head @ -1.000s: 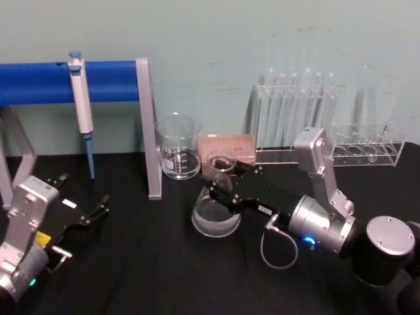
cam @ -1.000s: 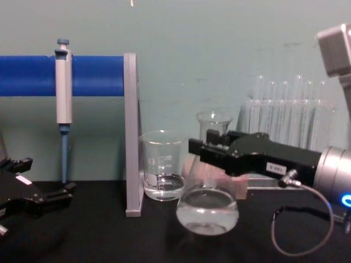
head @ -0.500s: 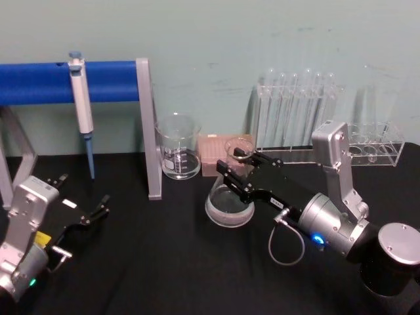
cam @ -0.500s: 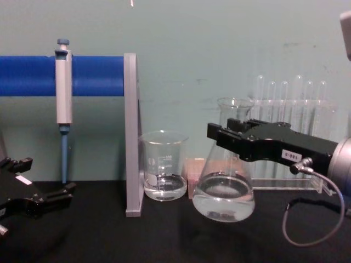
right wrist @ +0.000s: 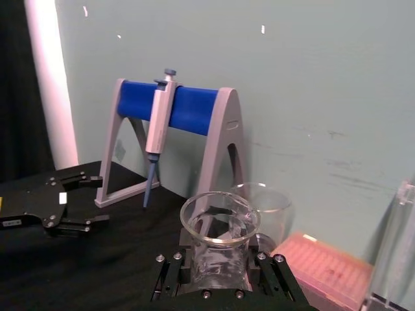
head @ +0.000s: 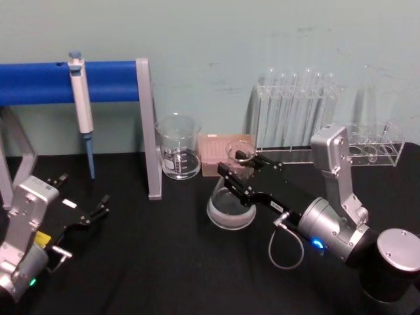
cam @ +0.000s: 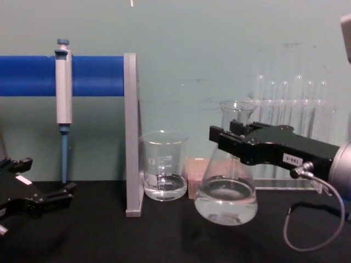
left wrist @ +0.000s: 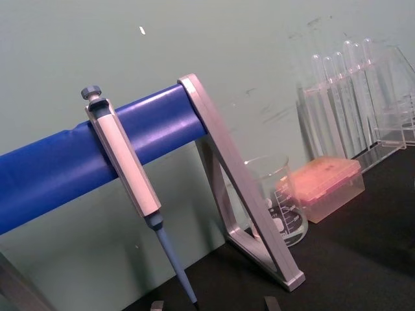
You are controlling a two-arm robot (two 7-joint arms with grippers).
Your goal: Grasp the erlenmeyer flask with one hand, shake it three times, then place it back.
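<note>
Black tabletop (head: 164,262) open before the clear conical erlenmeyer flask (cam: 226,192). Crowding behind: graduated glass beaker (cam: 164,167), pink plastic box (head: 216,146), clear test-tube rack (head: 295,125).

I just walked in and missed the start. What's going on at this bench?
The right gripper is shut on the neck of the erlenmeyer flask, holding it slightly tilted with clear liquid in its base. Whether the base touches the table is unclear. The left gripper sits open and idle at the table's left. A beaker stands behind the flask.
</note>
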